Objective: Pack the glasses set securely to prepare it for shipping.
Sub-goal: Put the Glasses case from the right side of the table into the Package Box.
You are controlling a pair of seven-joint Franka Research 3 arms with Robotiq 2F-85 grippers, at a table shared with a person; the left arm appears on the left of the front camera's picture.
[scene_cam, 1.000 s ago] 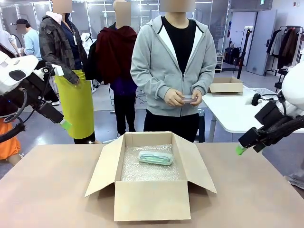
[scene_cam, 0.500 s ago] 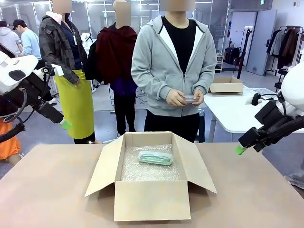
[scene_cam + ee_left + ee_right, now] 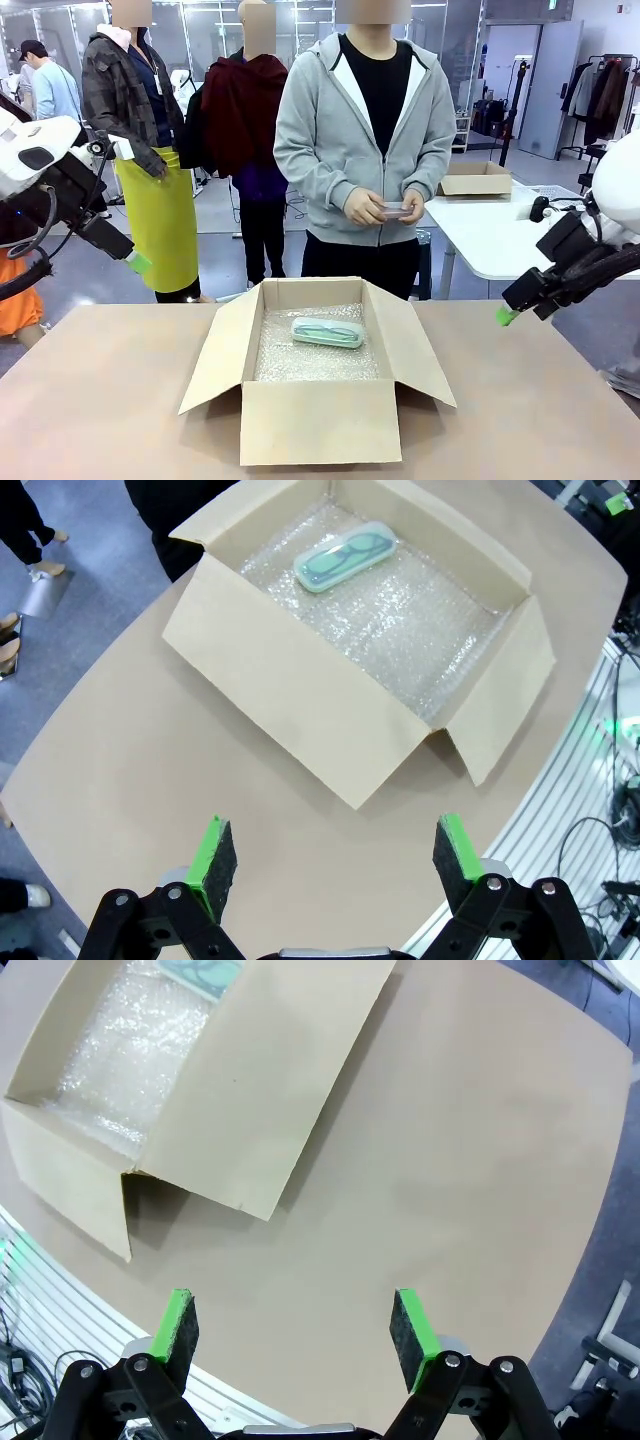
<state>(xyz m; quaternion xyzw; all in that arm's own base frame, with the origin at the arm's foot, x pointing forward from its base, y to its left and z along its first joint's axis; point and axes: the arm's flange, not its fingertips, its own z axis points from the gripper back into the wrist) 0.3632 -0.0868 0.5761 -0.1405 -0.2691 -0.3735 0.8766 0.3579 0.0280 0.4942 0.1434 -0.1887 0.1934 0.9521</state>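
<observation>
Left gripper (image 3: 330, 855): jaws spread wide, empty. Right gripper (image 3: 295, 1325): jaws spread wide, empty, above the table (image 3: 480, 1160).

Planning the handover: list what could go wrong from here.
The mint green case lies loose on the bubble wrap with nothing over it; it could slide in transit.
The second case is in the person's hands, far from the open left tool and right tool; a handover might fumble.
Spread flaps of the box could snag an arm.

The box (image 3: 320, 425) is wide open mid-frame, flaps (image 3: 222, 345) splayed sideways. Mint case (image 3: 327, 332) hogs the upper-middle of the bubble wrap (image 3: 300, 365), rest is free.
</observation>
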